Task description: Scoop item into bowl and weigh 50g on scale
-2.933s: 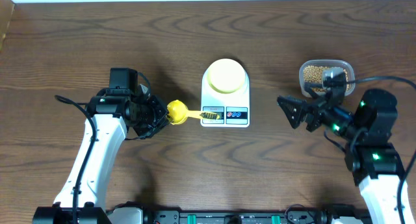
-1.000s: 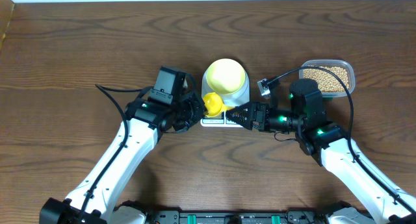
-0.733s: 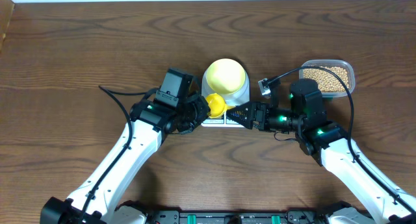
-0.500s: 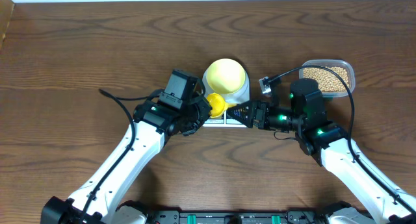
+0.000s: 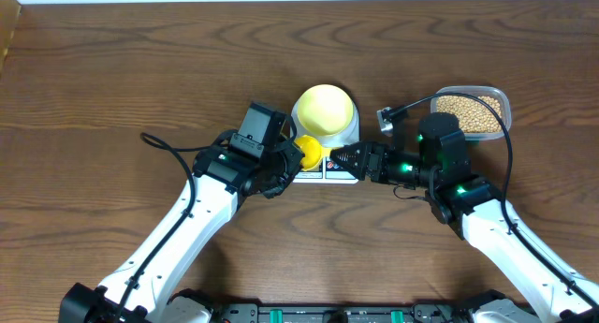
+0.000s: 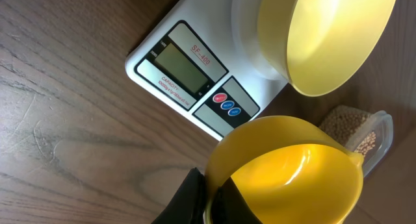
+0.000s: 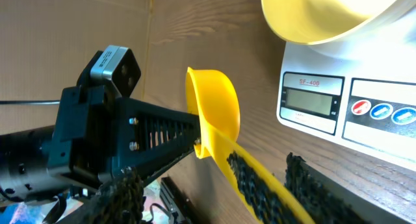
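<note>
Overhead: dark wooden table [image 5: 112, 70], left end effector [image 5: 290, 163] tight on scoop [image 5: 310, 152], right end effector [image 5: 339, 160] part-open.

The scoop [image 6: 292, 175] is glossy yellow plastic, the scale [image 6: 207, 63] smooth white plastic, the table [image 5: 140, 61] matt grained wood.

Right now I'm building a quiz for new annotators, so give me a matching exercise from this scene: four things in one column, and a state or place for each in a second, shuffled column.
Things:
1. bowl
2. scoop
3. tub
4. scale display

States or places:
A. holds tan beans
B. shows no digits
C. empty, sitting on the scale
D. empty, held in the left gripper

Pairs: 1-C; 2-D; 3-A; 4-B
</note>
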